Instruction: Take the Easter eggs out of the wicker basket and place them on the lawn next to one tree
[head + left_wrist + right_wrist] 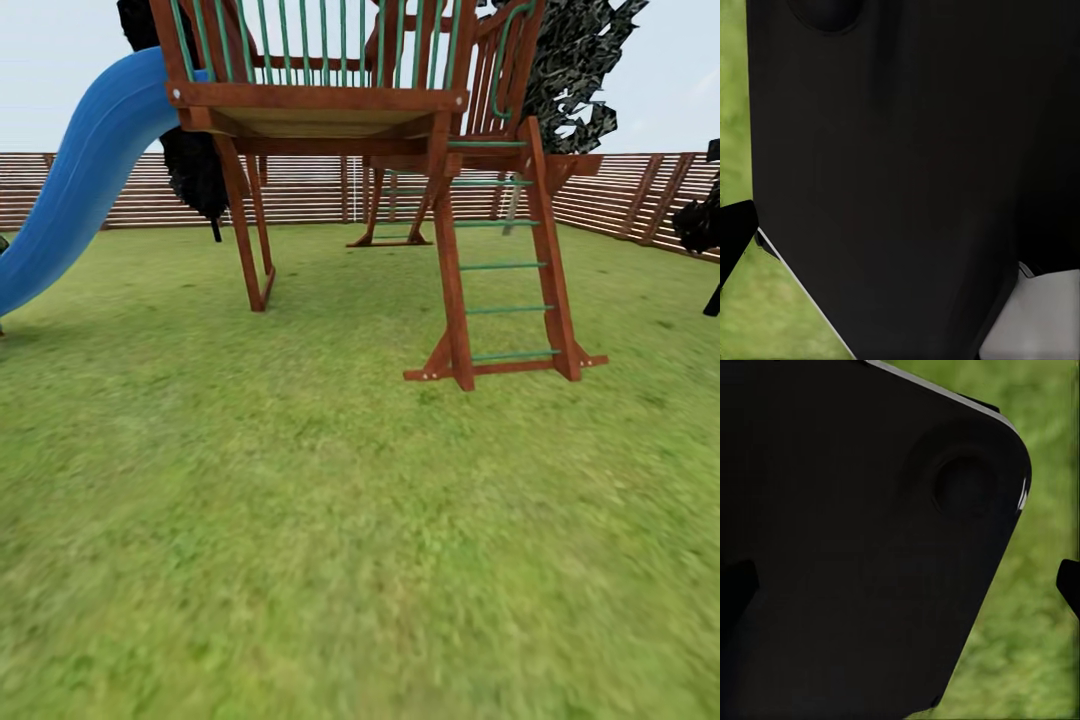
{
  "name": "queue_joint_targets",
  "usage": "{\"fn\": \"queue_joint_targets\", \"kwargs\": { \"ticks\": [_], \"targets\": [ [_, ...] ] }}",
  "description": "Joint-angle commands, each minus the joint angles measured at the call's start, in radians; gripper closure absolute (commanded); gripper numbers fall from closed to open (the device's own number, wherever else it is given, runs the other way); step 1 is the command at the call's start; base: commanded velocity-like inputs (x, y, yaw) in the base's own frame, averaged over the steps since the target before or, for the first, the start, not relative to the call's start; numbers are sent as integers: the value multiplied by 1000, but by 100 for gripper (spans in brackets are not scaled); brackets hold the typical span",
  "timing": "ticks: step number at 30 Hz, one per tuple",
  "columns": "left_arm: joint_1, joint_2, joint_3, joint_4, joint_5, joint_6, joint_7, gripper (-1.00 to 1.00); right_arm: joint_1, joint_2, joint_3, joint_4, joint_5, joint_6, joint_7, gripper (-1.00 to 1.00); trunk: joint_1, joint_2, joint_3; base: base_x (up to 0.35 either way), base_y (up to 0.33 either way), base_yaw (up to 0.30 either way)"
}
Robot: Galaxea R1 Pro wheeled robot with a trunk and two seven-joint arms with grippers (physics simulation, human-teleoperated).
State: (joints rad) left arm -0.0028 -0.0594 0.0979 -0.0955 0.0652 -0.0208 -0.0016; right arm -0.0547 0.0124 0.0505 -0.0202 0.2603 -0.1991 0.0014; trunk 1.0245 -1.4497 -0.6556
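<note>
The Easter eggs and the wicker basket are out of view. Green lawn (330, 540) spreads across the head view. Dark tree foliage speckled pale green (580, 60) rises behind the playset, its trunk hidden. In the right wrist view my right gripper (900, 585) is open and empty, with a dark fingertip (1069, 585) at each edge of the picture, in front of a black robot panel (855, 525). The left wrist view has one dark fingertip (733, 240) of my left gripper at the picture's edge; the other is lost against a black panel (907, 165).
A wooden playset (320, 100) stands ahead on the grass with a ladder (505, 270) and a blue slide (75, 190) at the left. A brown slat fence (630, 195) closes the far side. A dark thin-trunked tree (195, 170) stands behind the playset.
</note>
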Motion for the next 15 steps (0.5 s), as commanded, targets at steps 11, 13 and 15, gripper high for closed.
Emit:
{"fn": "queue_joint_targets", "kwargs": {
  "ticks": [11,13,15],
  "targets": [
    [0,0,4,0,7,-2,0,-100,-1,1,6,0,-1,-2,0,-100,1,0,-1,328,0,0],
    [0,0,4,0,7,-2,0,-100,-1,1,3,0,-4,-3,0,-100,1,0,-1,328,0,0],
    [0,0,5,0,7,-2,0,-100,-1,0,1,0,-10,-4,0,-100,1,0,-1,328,0,0]
  ]
}}
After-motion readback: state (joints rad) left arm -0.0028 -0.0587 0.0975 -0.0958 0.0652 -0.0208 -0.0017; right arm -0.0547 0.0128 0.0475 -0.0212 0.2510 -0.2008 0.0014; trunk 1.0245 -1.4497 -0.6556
